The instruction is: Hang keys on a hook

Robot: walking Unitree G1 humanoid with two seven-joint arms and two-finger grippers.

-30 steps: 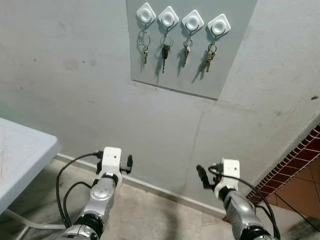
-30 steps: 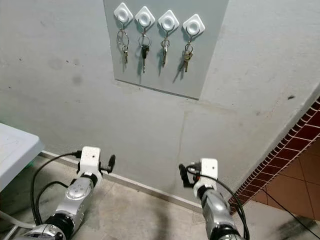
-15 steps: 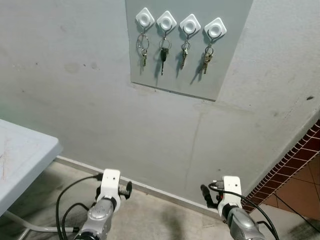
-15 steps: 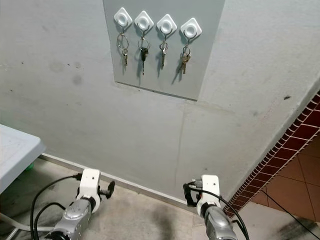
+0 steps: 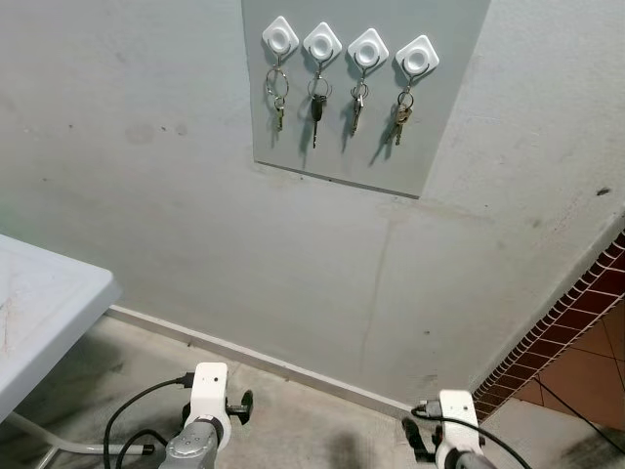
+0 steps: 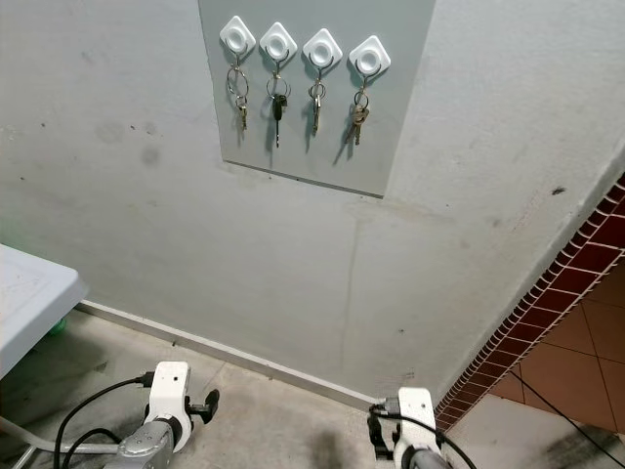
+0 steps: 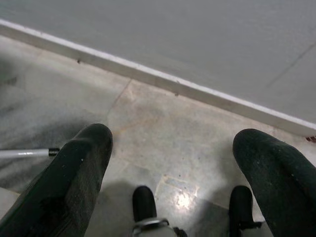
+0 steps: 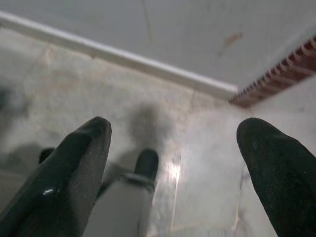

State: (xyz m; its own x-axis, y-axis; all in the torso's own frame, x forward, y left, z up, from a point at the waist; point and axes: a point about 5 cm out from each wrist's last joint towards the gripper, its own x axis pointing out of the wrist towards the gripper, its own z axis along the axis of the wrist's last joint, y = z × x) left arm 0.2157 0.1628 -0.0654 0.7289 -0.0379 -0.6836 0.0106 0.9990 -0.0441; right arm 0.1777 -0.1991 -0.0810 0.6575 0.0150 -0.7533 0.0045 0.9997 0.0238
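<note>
A grey panel (image 5: 444, 98) is fixed high on the far wall (image 5: 146, 195), carrying four white diamond-shaped hooks (image 5: 280, 36) in a row. Each hook holds a set of keys (image 5: 277, 98) on a metal ring, hanging straight down against the panel. The leftmost set has a large ring and a small brass-coloured key; the second (image 5: 316, 103) has a dark-headed key with a long shaft; the third (image 5: 357, 106) is a slim metal key; the rightmost (image 5: 398, 114) is a small bunch of brass and silver keys. All four sets hang well apart from both arms.

The left gripper (image 7: 173, 163) is low and near, pointing at the concrete floor (image 7: 163, 128) close to the white skirting (image 7: 148, 74), its two black fingers (image 7: 79, 173) spread wide with nothing between them. The right gripper (image 8: 173, 158) is likewise low, on the right, fingers (image 8: 74, 163) parted and empty above the floor, near the red brick edging (image 8: 281, 74). A white table (image 5: 39, 313) stands at the left, near the wall.
</note>
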